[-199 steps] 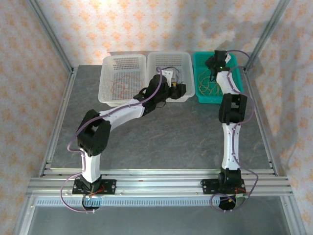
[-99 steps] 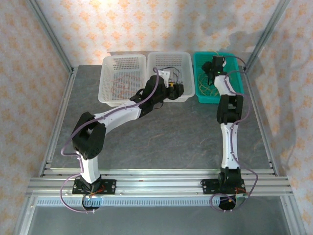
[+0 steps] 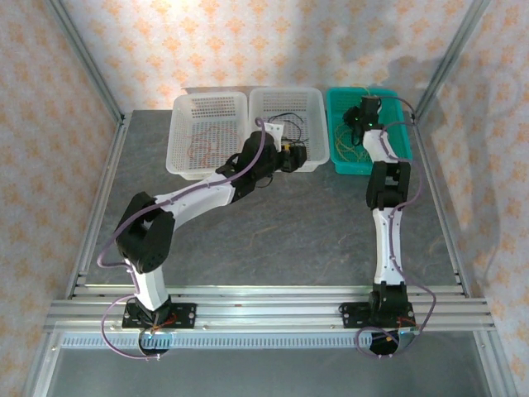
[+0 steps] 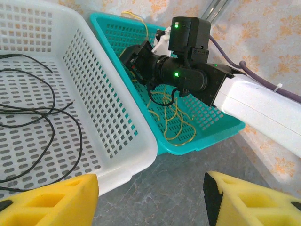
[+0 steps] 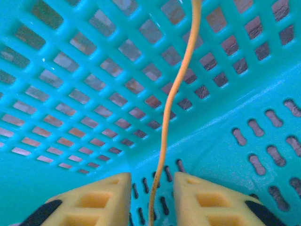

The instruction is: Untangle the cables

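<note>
— Where's the yellow cable (image 5: 175, 99)?
— In the teal basket (image 3: 347, 168), at one o'clock on the surface (image 3: 273, 231). It runs between the right fingers (image 5: 94, 195), which are set narrow and not touching it.
— And the left fingers (image 4: 51, 195)?
— Wide apart, holding nothing, near the white basket (image 4: 117, 117).

teal basket (image 5: 221, 110): glossy plastic | white basket (image 4: 101, 101): smooth plastic | tabletop (image 3: 273, 231): matt grey

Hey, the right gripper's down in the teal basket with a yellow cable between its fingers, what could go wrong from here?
The right gripper has its jaws narrow around the yellow cable without pinching it; the thin strand may slip out on lifting. It sits near a corner of the teal basket and might snag the mesh. The strand likely joins the yellow tangle, so the whole clump could rise.
</note>
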### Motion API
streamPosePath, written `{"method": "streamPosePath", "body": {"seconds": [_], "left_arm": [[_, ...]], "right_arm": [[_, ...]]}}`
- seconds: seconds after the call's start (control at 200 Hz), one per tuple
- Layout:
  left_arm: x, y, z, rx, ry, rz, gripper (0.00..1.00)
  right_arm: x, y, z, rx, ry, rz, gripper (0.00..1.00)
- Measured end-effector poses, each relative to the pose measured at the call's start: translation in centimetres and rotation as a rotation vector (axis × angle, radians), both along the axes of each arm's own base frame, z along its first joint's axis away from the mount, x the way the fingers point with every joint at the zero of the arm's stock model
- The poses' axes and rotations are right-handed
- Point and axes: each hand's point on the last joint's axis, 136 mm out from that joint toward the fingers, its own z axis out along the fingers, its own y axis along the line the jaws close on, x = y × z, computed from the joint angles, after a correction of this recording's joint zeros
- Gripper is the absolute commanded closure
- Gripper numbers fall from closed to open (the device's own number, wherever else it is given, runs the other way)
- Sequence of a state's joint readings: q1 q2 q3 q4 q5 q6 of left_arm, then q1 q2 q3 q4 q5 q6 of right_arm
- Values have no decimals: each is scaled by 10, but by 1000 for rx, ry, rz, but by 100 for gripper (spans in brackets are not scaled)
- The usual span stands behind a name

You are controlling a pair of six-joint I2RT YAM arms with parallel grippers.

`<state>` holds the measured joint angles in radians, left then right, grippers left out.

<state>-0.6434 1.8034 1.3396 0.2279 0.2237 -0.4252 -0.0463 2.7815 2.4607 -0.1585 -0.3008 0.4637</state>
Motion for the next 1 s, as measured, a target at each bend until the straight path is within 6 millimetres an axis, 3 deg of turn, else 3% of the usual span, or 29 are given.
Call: {"method": "streamPosePath", "body": {"seconds": [0.17, 0.395, 0.491, 0.611, 0.771, 0.861, 1.001], "left_arm": [[-6, 6, -3, 5, 8, 7, 38], [-22, 24, 1, 11, 2, 33, 38], [-31, 34, 9, 5, -14, 50, 38], [-40, 45, 16, 1, -30, 67, 38], [-46, 52, 14, 4, -30, 77, 38], [-47, 52, 10, 9, -25, 77, 38], [-48, 53, 7, 13, -19, 77, 38]], "right_arm": [[2, -2, 7, -22, -16, 13, 93], [2, -5, 28, -71, -34, 23, 100], [-2, -6, 58, -91, -58, 21, 100], [-14, -8, 112, -112, -109, 10, 100], [-27, -11, 169, -124, -179, -9, 97], [-29, -11, 170, -127, -174, -6, 92], [-35, -9, 135, -134, -69, 17, 81]]}}
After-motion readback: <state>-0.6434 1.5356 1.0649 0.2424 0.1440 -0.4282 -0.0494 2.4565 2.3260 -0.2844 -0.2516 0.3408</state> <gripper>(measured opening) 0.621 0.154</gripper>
